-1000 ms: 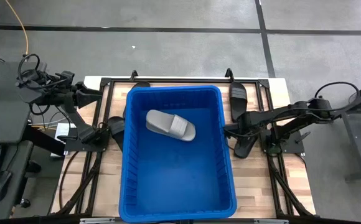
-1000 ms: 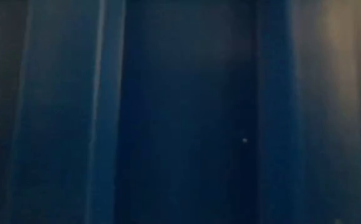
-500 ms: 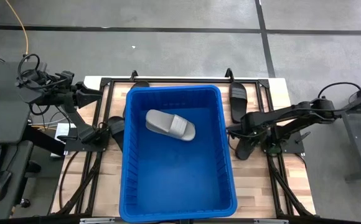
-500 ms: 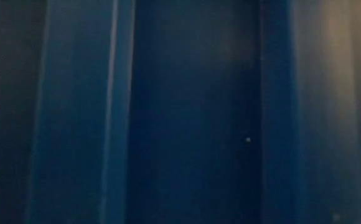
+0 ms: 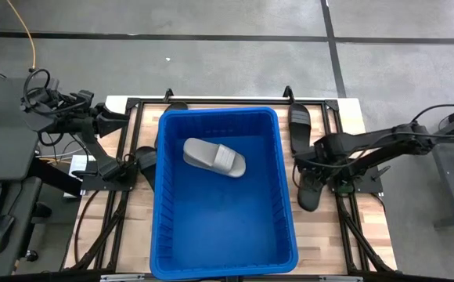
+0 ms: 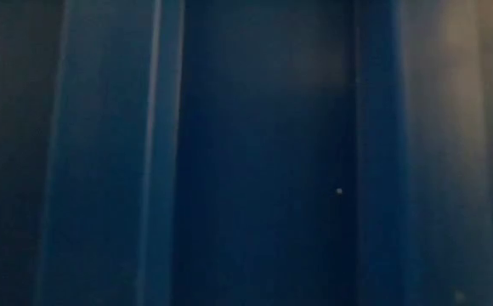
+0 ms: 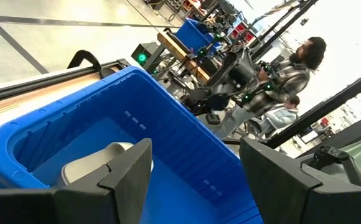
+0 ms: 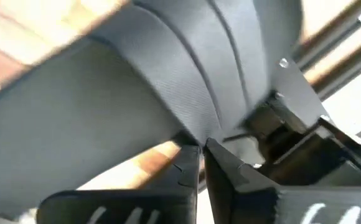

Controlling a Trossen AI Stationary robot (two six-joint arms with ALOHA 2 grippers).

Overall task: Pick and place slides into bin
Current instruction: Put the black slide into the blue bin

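Grip came first, since my right end effector (image 5: 315,166) had pinched shut on the strap of a black sandal (image 5: 308,190) already rising off the counter (image 5: 368,227) just beside the bin's right wall. In the right wrist view the fingertips (image 8: 190,158) met with only the thin edge of the strap (image 8: 187,93) between them, so I judged the hold shallow and the sandal likely to swing or slip as it rose. To do the step well, I reckoned on raising it straight up and slowly, letting the sole hang clear before moving sideways, and lifting high enough that the trailing end would pass over the blue rim (image 5: 283,157) rather than catch on it. The bin (image 5: 219,235) was deep and wide, with one grey sandal (image 5: 214,157) already lying toward its far end, so there was plenty of bare floor to release over; I would aim for the middle, not the edge. Another black sandal (image 5: 300,127) lay farther back on the counter, near the first but apart from it, and needed leaving alone for now. My left end effector (image 7: 196,168) waited with its fingers wide, holding nothing, by the bin's left side.
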